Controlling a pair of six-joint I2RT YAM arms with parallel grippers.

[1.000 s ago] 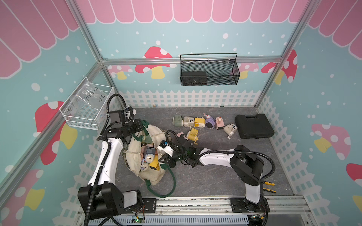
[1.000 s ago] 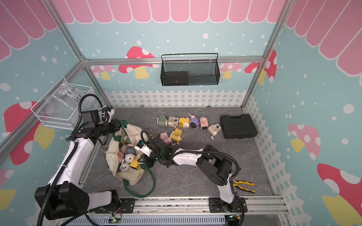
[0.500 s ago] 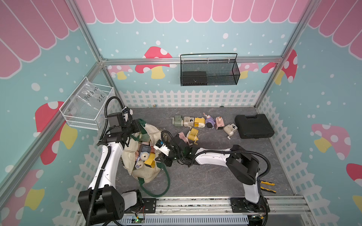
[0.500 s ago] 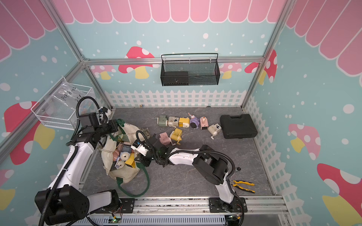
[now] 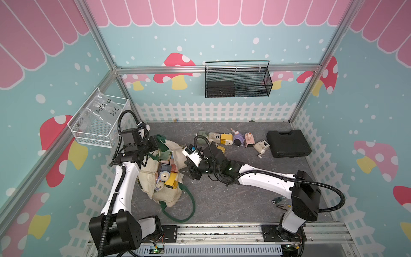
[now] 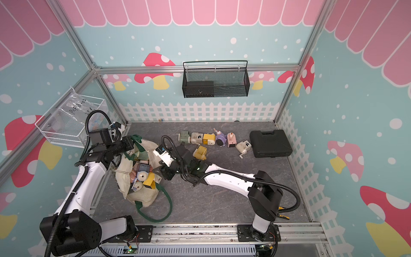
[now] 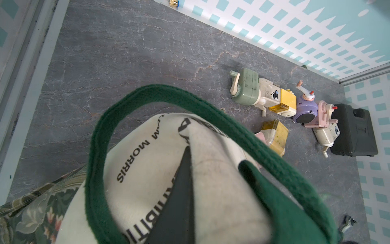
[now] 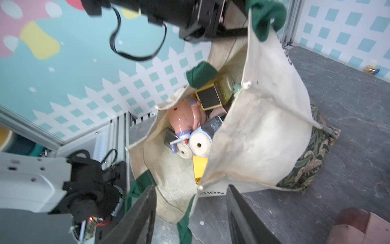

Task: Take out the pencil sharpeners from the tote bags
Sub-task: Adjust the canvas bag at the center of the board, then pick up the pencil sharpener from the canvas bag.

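Note:
The cream tote bag [image 5: 155, 191] [image 6: 138, 195] lies at the left of the table with its mouth gaping. Several pencil sharpeners [image 5: 165, 175] [image 6: 143, 175] fill it; pink, blue and yellow ones [image 8: 183, 118] show in the right wrist view. My left gripper [image 5: 155, 144] [image 6: 131, 142] [image 7: 188, 156] is shut on the bag's canvas rim [image 7: 211, 169] by the green handle, holding it up. My right gripper [image 5: 185, 171] [image 6: 159, 172] [image 8: 191, 190] stands open at the mouth's right edge, with nothing between its fingers. More sharpeners [image 5: 226, 139] [image 6: 209, 139] [image 7: 263, 97] lie in a row on the table.
A black case [image 5: 288, 143] lies at the back right and yellow-handled pliers [image 5: 281, 203] by the right arm's base. A black wire basket [image 5: 236, 82] hangs on the back wall, a white one [image 5: 97, 121] on the left wall. A yellow sharpener [image 6: 200, 152] sits behind my right wrist.
My right gripper has opened and let go of the bag's edge. The bag and my left gripper have shifted a little to the left.

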